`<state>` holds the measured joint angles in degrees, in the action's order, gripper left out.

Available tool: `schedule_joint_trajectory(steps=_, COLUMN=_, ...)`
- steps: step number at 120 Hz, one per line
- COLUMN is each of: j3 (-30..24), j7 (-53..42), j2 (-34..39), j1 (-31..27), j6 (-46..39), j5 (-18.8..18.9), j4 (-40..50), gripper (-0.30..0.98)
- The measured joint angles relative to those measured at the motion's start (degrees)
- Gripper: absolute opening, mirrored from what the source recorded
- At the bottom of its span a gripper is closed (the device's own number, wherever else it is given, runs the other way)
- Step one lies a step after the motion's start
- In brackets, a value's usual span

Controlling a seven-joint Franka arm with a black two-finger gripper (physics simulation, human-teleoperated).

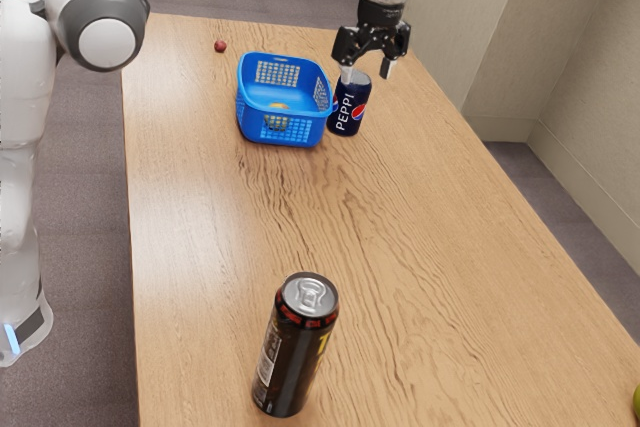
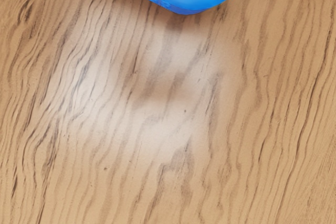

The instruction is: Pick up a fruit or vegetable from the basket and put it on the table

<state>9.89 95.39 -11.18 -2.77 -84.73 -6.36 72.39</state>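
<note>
While one black can stands bottom centre and one green fruit edges in lower right, I see one basket upper centre holding something yellow, count unclear; one Peppi can beside it; my one gripper, open, upper right; one red ball upper left.

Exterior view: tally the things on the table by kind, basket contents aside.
Cans: 2 (Peppi can, tall dark can)
Baskets: 1 (blue basket)
Small rounded things: 2 (red one; green one, cut off by the picture's edge)
Total: 5

Grey carpet, plain walls and a wooden table suggest an office.
</note>
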Motion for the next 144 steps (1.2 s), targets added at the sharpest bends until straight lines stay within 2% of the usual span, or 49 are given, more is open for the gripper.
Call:
schedule_joint_trajectory(steps=31, j3=0.17, j7=-21.84, j2=-0.25, j1=-12.41, j6=-0.67, j5=-0.69, j4=1.02, gripper=0.69)
schedule_joint_trajectory(steps=66, j3=-0.21, j7=-39.34, j2=-4.42, j1=-16.41, j6=-1.42, j5=-1.80, j4=0.94, gripper=0.69)
schedule_joint_trajectory(steps=96, j3=-1.27, j7=-50.30, j2=-9.17, j1=-21.12, j6=-4.11, j5=-4.53, j4=0.75, gripper=0.69)
schedule_joint_trajectory(steps=122, j3=-2.25, j7=-57.32, j2=-9.49, j1=-23.33, j6=-5.45, j5=-5.43, j4=1.05, gripper=0.69)
schedule_joint_trajectory(steps=144, j3=-2.45, j7=-61.97, j2=-4.93, j1=-23.27, j6=-8.68, j5=-5.59, j4=9.46, gripper=0.69)
